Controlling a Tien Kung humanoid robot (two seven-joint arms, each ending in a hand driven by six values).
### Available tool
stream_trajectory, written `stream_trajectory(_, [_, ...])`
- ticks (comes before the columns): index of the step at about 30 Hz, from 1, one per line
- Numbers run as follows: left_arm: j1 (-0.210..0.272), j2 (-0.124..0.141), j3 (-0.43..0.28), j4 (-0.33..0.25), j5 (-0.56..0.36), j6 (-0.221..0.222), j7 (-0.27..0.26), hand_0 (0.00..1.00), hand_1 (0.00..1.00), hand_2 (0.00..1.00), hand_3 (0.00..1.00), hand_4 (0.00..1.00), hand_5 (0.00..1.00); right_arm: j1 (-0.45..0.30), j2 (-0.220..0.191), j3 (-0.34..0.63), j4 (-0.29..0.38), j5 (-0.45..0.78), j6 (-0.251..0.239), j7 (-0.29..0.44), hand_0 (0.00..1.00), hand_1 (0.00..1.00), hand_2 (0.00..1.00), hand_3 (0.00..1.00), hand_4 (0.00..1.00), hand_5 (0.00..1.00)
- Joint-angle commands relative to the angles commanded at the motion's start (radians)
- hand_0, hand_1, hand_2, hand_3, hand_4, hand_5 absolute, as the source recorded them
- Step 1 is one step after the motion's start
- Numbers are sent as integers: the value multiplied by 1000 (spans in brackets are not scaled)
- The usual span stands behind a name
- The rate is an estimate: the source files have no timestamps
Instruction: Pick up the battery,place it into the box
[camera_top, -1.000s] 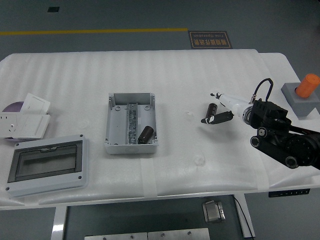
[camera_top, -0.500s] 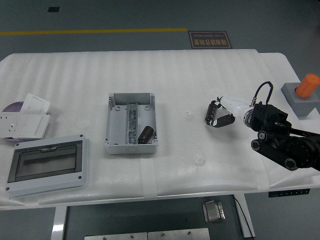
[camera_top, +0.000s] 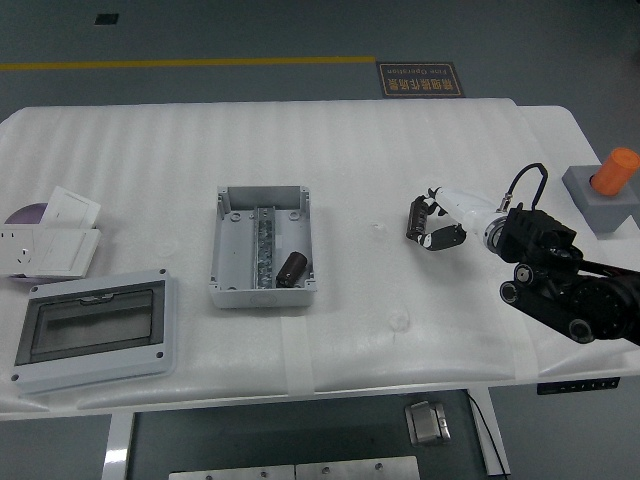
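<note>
The right hand (camera_top: 436, 222) reaches in from the right edge, its fingers (camera_top: 444, 238) curled around a dark battery (camera_top: 415, 218) held over the white worktop (camera_top: 400, 150). Well to the left of the fingers sits the open grey box (camera_top: 262, 245), with another dark battery (camera_top: 292, 268) lying in its near right corner. A clear-lidded cover (camera_top: 93, 328) lies further left.

white table (camera_top: 350, 150) | grey box (camera_top: 262, 246) at centre | clear-lidded cover (camera_top: 95, 333) left-front of box | white switch plates (camera_top: 52, 235) far left of box | grey block with orange knob (camera_top: 603, 193) far right
</note>
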Motion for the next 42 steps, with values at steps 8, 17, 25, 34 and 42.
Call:
stream_trajectory(8, [3, -1, -47, 0, 46, -2, 14, 637, 644, 512, 571, 599, 408, -33, 11, 121, 187, -18, -26, -3, 820, 676, 676, 717, 589, 287])
stream_trajectory(17, [6, -2, -129, 0, 128, -8, 44, 637, 644, 512, 570, 609, 414, -40, 166, 94, 344, -149, -10, -46, 809, 680, 680, 729, 590, 286])
stream_trajectory(25, [9, 2, -201, 0, 197, -14, 72, 635, 644, 511, 568, 612, 416, -66, 298, 72, 265, -242, -30, -73, 902, 826, 919, 998, 685, 372])
stream_trajectory(34, [10, 2, -217, 0, 213, -17, 78, 633, 644, 510, 568, 618, 419, -87, 304, 66, 225, -218, -50, -62, 963, 914, 998, 998, 750, 426])
stream_trajectory(42, [13, 4, -204, 0, 198, -16, 72, 632, 642, 510, 568, 622, 417, -170, 208, 208, 253, -195, -89, -22, 963, 919, 998, 998, 779, 439])
